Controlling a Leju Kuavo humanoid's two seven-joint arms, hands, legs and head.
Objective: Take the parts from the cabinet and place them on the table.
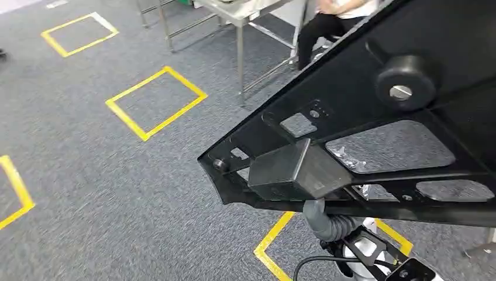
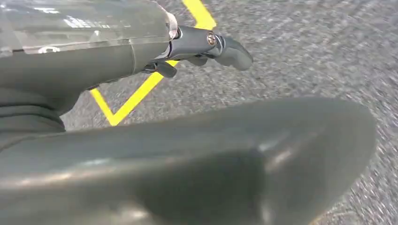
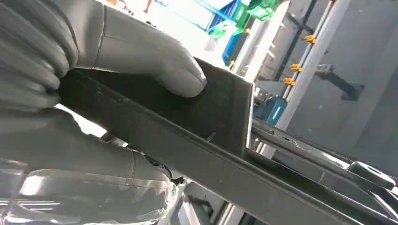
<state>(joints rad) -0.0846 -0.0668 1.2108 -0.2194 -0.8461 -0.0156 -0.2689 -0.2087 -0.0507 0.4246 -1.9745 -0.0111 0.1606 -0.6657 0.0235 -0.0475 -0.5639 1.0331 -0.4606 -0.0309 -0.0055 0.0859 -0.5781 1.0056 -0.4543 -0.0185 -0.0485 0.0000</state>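
A large flat black part (image 1: 374, 117) with cut-outs, a round knob and a boxy block fills the right of the head view, held up close above the floor. My right hand (image 1: 325, 222) shows just beneath its lower edge. In the right wrist view that hand (image 3: 94, 93) grips the part (image 3: 220, 108), the thumb (image 3: 155, 56) pressing on its face and the fingers wrapped under its edge. My left hand (image 2: 187, 154) hangs over the carpet holding nothing, its dark fingers (image 2: 225, 47) stretched out away from the thumb.
Grey carpet carries yellow tape squares (image 1: 156, 102). A metal table (image 1: 240, 12) stands at the back, with a seated person (image 1: 327, 20) beside it. Yellow tape (image 2: 141, 91) lies under my left hand. Racks with blue and green bins (image 3: 234, 23) stand beyond the part.
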